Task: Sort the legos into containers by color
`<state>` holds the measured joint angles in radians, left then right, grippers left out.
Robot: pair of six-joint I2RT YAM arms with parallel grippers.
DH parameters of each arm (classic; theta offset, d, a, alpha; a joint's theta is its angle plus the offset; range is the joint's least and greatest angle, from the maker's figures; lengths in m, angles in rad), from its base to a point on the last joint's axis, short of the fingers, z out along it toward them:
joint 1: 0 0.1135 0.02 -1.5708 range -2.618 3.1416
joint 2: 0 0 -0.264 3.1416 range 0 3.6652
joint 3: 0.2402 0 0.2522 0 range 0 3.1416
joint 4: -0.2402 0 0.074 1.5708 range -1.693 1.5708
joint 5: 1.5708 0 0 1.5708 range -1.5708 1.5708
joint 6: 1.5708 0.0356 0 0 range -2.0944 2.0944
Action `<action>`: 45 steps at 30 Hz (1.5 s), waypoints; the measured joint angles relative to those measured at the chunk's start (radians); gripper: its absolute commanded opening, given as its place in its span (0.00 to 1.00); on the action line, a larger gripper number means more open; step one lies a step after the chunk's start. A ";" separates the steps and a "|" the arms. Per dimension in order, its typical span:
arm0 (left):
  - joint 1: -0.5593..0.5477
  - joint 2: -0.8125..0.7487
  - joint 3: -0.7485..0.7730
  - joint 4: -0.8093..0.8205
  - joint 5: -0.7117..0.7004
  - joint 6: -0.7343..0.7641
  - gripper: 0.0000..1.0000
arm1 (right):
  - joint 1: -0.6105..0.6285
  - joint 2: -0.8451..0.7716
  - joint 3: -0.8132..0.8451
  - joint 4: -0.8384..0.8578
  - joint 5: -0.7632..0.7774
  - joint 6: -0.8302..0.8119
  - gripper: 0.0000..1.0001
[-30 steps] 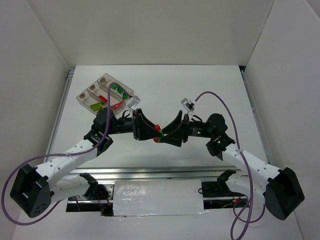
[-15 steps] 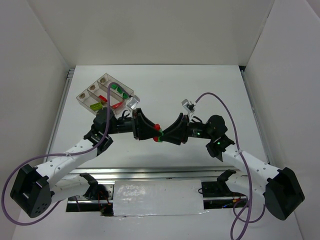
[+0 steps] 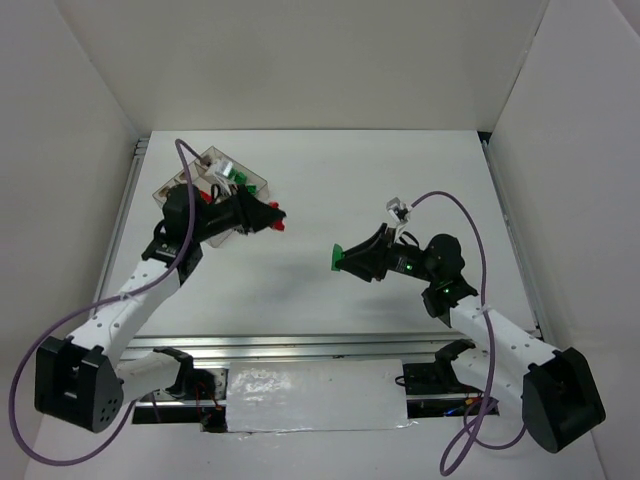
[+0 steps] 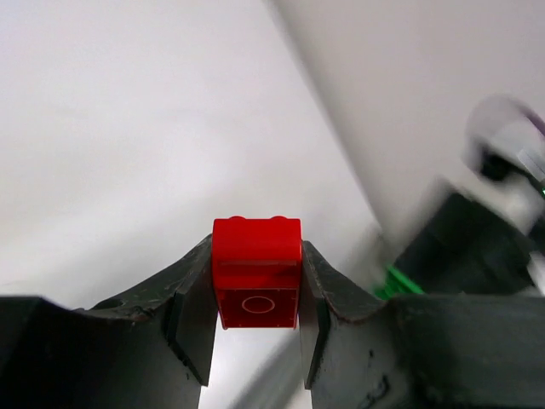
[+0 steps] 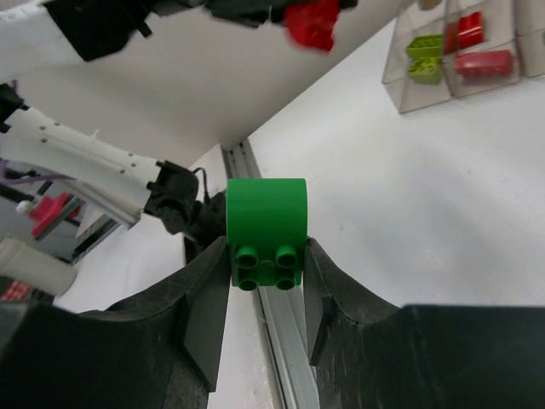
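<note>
Top external view has the two arms apart over the white table (image 3: 420, 180), each gripper clenched on a single brick. The left gripper (image 3: 277, 221) pinches a red lego (image 3: 283, 226) just beside the clear tray (image 3: 163, 187). The right gripper (image 3: 345, 258) grasps a dark green lego (image 3: 338, 258) over the table's middle, well apart from the tray. Left wrist view shows the red lego seated squarely between the two black fingers (image 4: 192, 315), two studs along its upper edge and a raised ring on the face toward the camera (any lettering on the studs is too small to read). Right wrist view shows the dark green lego, rounded on one end, with four studs facing the lens and a finger pressed on each side. At the upper right of that view one long compartment of the tray holds two yellow-green bricks (image 5: 426, 48), the compartment beside it holds two red bricks (image 5: 483, 61), and the third is cut off by the frame edge. From above, green pieces (image 3: 235, 178) lie in the tray's right-hand compartment.
</note>
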<state>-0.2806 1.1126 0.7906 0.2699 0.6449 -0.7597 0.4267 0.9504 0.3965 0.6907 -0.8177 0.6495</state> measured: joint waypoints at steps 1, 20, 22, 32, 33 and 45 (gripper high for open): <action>0.016 0.027 0.045 -0.061 -0.092 0.002 0.00 | 0.000 -0.007 0.007 -0.027 0.020 -0.012 0.00; 0.264 0.724 0.454 -0.319 -0.795 -0.032 0.70 | 0.035 -0.061 0.053 -0.330 0.177 -0.135 0.00; 0.272 0.737 0.463 -0.309 -0.785 -0.040 0.99 | 0.036 -0.053 0.058 -0.333 0.176 -0.139 0.00; 0.273 0.650 0.454 -0.338 -0.778 -0.053 0.99 | 0.113 0.159 0.209 -0.394 0.304 -0.136 0.00; 0.273 0.618 0.450 -0.348 -0.776 -0.053 0.99 | 0.130 0.217 0.259 -0.410 0.342 -0.127 0.00; 0.209 -0.123 0.386 -0.678 -0.739 0.039 1.00 | 0.272 1.143 1.336 -0.664 0.618 -0.086 0.02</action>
<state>-0.0719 0.9897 1.1767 -0.4076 -0.0937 -0.7208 0.6991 2.0933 1.7325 0.0265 -0.2001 0.5632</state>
